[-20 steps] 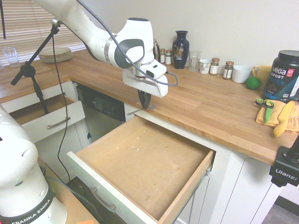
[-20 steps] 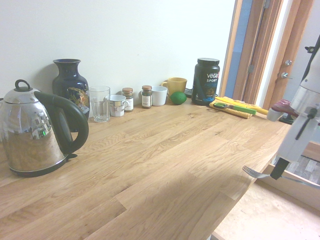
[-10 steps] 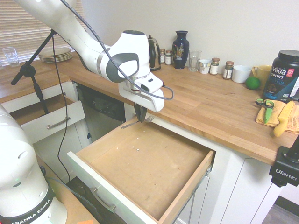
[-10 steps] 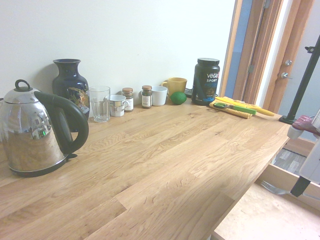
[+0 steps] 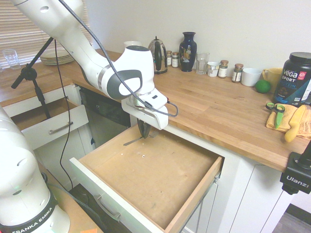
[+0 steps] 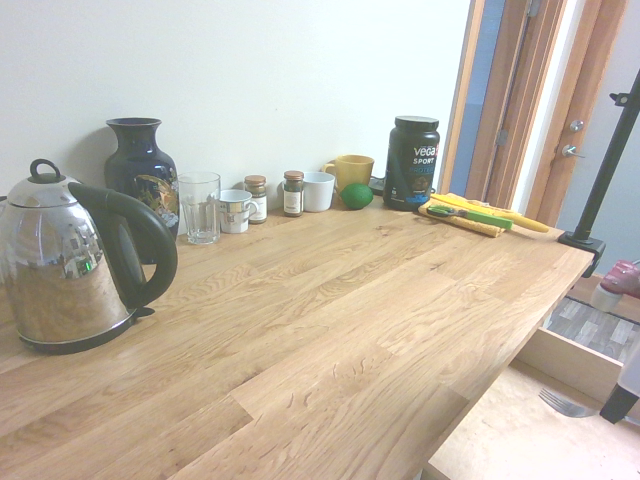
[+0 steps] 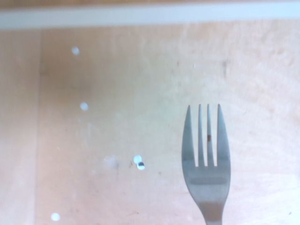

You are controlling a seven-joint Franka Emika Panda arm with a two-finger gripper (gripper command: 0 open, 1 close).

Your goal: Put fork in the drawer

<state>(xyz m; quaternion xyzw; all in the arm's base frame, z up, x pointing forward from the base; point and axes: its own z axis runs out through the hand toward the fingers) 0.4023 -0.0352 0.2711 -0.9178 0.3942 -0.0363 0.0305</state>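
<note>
Claw (image 5: 143,133) pointing down into the open drawer (image 5: 189,203), near its back edge, clamping together on the fork (image 5: 132,141). Fork hanging level just above the brown drawer floor, tines (image 7: 205,136) showing in the wrist view over pale specks. Counter (image 5: 218,107) carrying kettle (image 5: 157,49), vase (image 5: 187,44), glass (image 5: 202,63), jars, mug, lime (image 5: 263,86), dark tub (image 5: 293,79), green-handled scissors (image 5: 276,111) lying on a yellow cloth (image 5: 297,124).

Slim silver fork (image 5: 133,141) held level above brown floor of open wide drawer (image 5: 190,194), near back.
</note>
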